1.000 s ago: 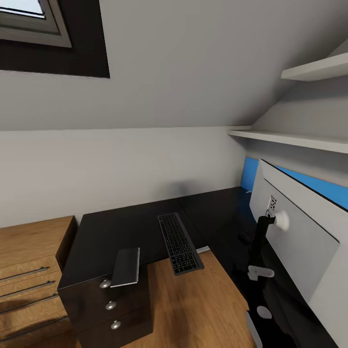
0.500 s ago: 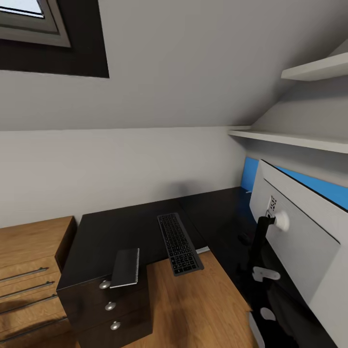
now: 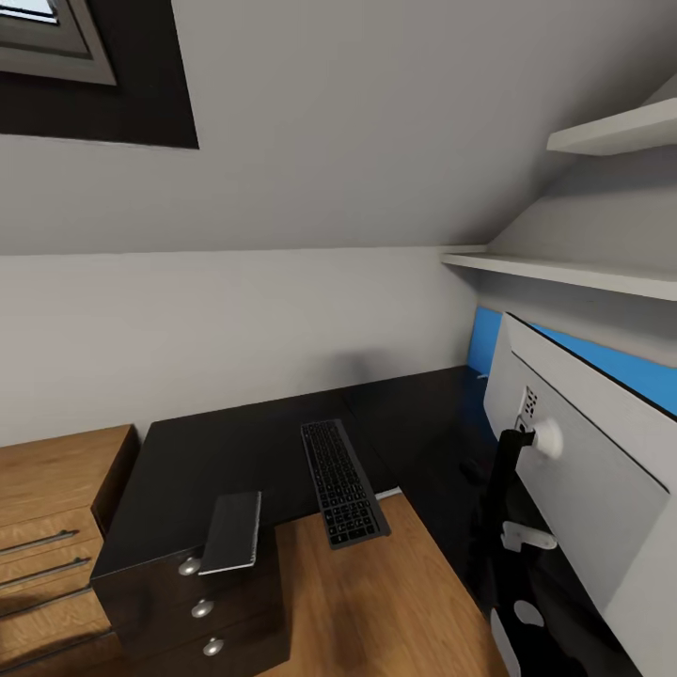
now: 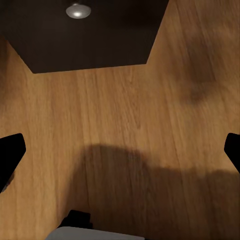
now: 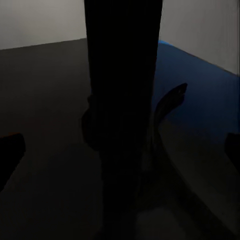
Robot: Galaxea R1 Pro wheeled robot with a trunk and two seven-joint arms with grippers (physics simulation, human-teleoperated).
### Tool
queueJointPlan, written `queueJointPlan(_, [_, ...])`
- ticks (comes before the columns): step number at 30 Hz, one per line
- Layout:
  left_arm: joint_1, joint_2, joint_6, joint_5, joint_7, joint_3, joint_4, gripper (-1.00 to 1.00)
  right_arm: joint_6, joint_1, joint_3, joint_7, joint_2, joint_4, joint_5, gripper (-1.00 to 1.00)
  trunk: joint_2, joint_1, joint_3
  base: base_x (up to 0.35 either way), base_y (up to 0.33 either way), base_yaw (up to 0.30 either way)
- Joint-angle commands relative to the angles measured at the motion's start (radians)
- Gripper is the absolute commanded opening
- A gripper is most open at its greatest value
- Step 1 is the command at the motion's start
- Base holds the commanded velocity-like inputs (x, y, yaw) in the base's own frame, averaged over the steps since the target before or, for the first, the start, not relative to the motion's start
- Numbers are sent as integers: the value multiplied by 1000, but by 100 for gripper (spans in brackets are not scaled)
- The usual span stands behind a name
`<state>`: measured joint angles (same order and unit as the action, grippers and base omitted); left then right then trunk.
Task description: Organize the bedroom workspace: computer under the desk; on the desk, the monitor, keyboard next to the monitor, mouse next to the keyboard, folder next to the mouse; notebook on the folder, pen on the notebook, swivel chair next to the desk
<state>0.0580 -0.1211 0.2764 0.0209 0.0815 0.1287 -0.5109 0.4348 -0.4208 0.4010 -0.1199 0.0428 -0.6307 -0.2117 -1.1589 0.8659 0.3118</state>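
Both end effectors gape apart; keyboard (image 3: 341,481) lies lengthwise toward the wall, overhanging the desk (image 3: 235,447).

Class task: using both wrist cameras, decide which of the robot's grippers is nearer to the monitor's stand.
The right gripper: the monitor's black stand rises close between its spread fingertips. The left gripper hangs over wooden floor beside the black drawers, away from it.

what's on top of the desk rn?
On the desk: the keyboard, overhanging the front edge; a dark notebook above the drawers, also overhanging; and the monitor, back toward the camera. Something blue shows behind the monitor, which covers most of it.
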Motion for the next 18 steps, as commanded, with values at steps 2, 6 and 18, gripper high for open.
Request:
queueJointPlan(2, [0,-1,1,2,0,3,-1,100,2,-1,6,-4,-3,1,-10,100,-1,0,1,9,-7,0])
queueJointPlan(6, [0,-1,1,2,0,3,-1,100,2,-1,8,-5,-8,1,-10,100,-1,0,1,38,-12,0])
queueJointPlan(18, [0,-1,2,2,0,3,-1,100,2,-1,9,-6,-12,2,-10,100,-1,0,1,92,-67,0])
